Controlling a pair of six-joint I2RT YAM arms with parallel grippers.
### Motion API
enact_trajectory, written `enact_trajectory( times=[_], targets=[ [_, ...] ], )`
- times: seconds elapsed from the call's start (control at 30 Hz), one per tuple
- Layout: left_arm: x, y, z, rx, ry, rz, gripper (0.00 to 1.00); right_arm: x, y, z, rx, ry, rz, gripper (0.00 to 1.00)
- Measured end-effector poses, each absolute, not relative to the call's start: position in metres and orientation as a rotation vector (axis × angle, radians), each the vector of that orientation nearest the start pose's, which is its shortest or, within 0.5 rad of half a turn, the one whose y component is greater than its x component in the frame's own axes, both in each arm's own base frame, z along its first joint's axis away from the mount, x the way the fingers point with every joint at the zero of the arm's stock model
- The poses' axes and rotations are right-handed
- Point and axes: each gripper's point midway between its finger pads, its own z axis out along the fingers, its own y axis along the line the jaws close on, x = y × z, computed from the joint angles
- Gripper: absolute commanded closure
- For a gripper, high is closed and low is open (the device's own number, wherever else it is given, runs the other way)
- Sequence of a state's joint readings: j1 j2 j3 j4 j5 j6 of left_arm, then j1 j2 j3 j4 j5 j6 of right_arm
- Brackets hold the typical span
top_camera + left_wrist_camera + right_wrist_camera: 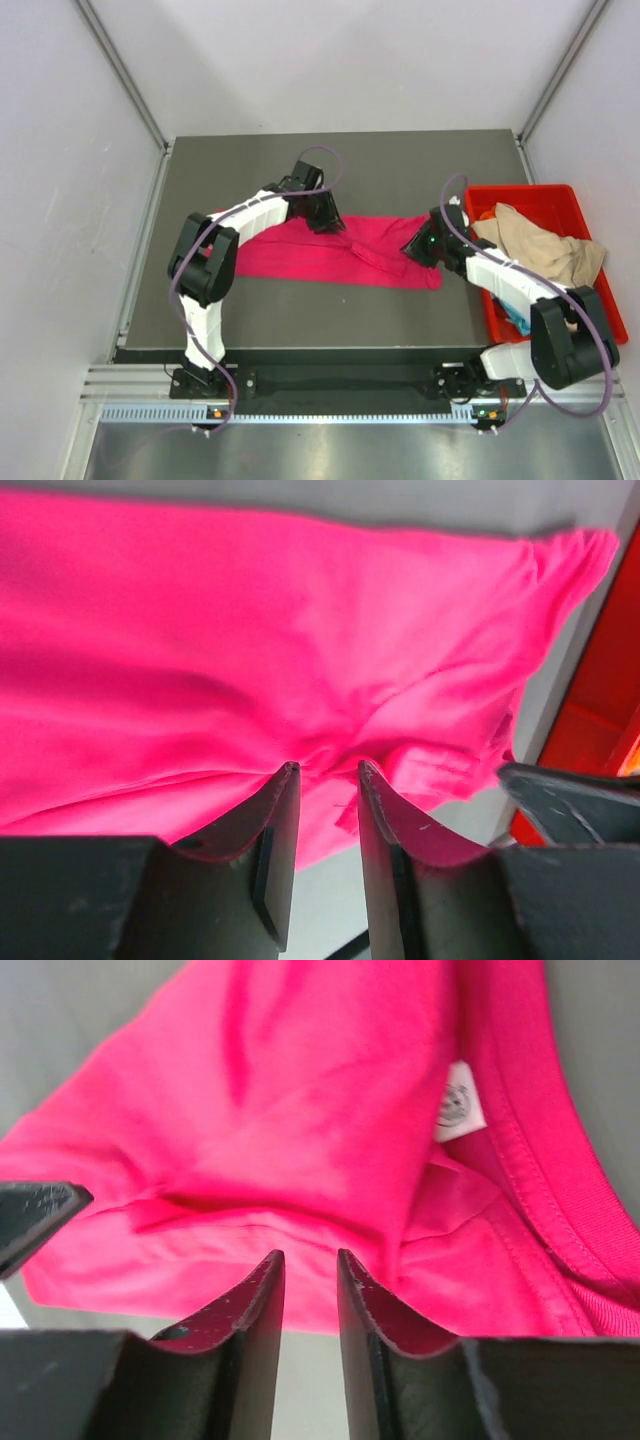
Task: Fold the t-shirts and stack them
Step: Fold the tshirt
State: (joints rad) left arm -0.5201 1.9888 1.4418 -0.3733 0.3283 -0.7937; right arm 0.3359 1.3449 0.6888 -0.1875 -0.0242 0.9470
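Magenta-pink cloth t-shirt (310, 258) lies stretched left-to-right, left fingers (278, 830) over its far edge, right fingers (255, 1320) at its right end, both narrowly parted, empty.

Magenta t-shirt (330, 255): soft matt knit cloth, stitched hems, white label (460, 1100). Tan t-shirt (545, 250): crumpled matt cloth. Bin (520, 192): glossy red plastic. Table (300, 165): dark, smooth, matt. Left gripper (327, 770): scuffed black matt plastic
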Motion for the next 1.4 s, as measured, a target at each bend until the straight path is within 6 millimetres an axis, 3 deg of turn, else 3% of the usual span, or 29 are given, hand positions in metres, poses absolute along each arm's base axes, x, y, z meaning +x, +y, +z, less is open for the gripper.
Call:
enact_trajectory(
  times=[0.17,0.3,0.4,0.53,0.77,0.93,1.03,1.17,1.23,1.27,1.37,1.4],
  targets=[
    [0.396,-0.284,0.102,-0.208,2.595,-0.851,0.66,0.31,0.149,0.095,0.641,2.355,0.622,0.78],
    [0.407,-0.255,0.117,-0.242,2.545,-0.855,0.66,0.319,0.155,0.104,0.534,2.38,0.622,0.75],
    [0.421,-0.213,0.109,-0.33,2.535,-0.806,0.66,0.337,0.15,0.105,0.493,2.396,0.563,0.65],
    [0.431,-0.151,0.09,-0.467,2.547,-0.705,0.66,0.362,0.123,0.104,0.498,2.397,0.427,0.62],
    [0.431,-0.071,0.061,-0.674,2.551,-0.616,0.66,0.375,0.081,0.085,0.509,2.424,0.293,0.6],
    [0.433,-0.041,0.042,-0.777,2.557,-0.592,0.66,0.386,0.069,0.064,0.47,2.477,0.304,0.57],
    [0.432,-0.034,0.031,-0.816,2.568,-0.579,0.66,0.397,0.069,0.056,0.432,2.483,0.336,0.58],
    [0.433,-0.028,0.031,-0.833,2.559,-0.581,0.66,0.406,0.067,0.043,0.41,2.489,0.371,0.62],
    [0.433,-0.026,0.031,-0.84,2.554,-0.58,0.66,0.409,0.067,0.039,0.402,2.486,0.39,0.71],
    [0.434,-0.024,0.031,-0.845,2.55,-0.578,0.66,0.411,0.068,0.038,0.396,2.481,0.398,0.82],
    [0.435,-0.013,0.03,-0.877,2.534,-0.562,0.65,0.417,0.068,0.04,0.391,2.454,0.403,1.0],
    [0.435,-0.009,0.03,-0.889,2.527,-0.556,0.66,0.419,0.067,0.041,0.391,2.441,0.4,1.0]
  ],
)
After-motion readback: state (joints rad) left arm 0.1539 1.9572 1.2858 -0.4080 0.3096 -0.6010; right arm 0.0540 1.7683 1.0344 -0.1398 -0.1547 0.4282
